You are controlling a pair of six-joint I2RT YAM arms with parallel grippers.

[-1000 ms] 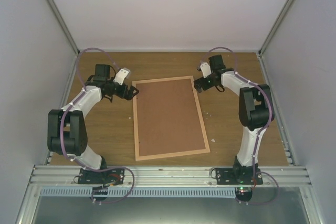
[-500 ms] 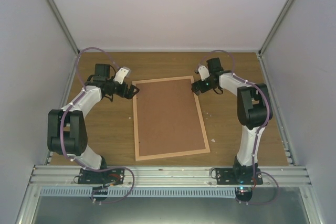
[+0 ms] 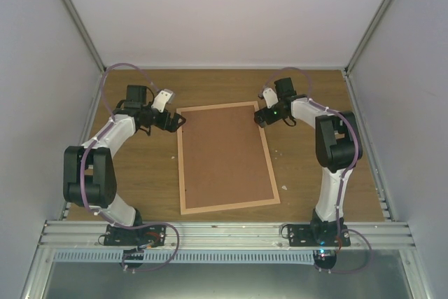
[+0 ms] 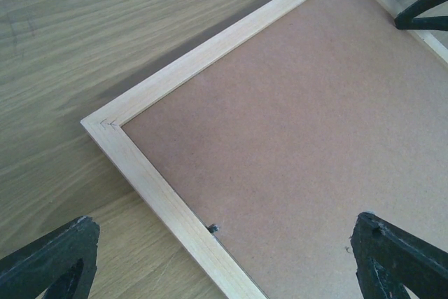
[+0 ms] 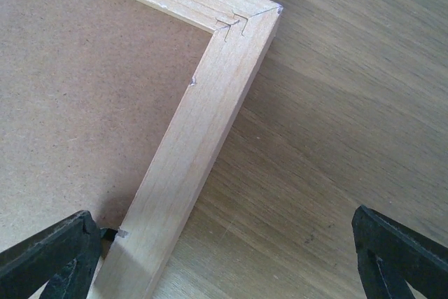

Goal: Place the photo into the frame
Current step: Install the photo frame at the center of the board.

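Observation:
The frame (image 3: 181, 169) of light wood lies flat on the table with a brown backing board (image 3: 224, 155) filling it. The photo is out of view. My left gripper (image 3: 182, 122) is open at the frame's far left corner. In the left wrist view its black fingers (image 4: 49, 260) straddle the rail (image 4: 161, 194), where a small metal tab (image 4: 213, 228) shows. My right gripper (image 3: 260, 118) is open at the far right corner. In the right wrist view it (image 5: 224, 264) straddles the rail (image 5: 203, 124), one finger over the board (image 5: 77, 82), the other over bare table.
Small white scraps (image 3: 285, 188) lie on the wooden table right of the frame. Grey walls close in on both sides and the back. A metal rail (image 3: 224, 229) runs along the near edge by the arm bases.
My right gripper has shifted slightly left, closer onto the frame's far right corner. The left arm and the frame have not moved.

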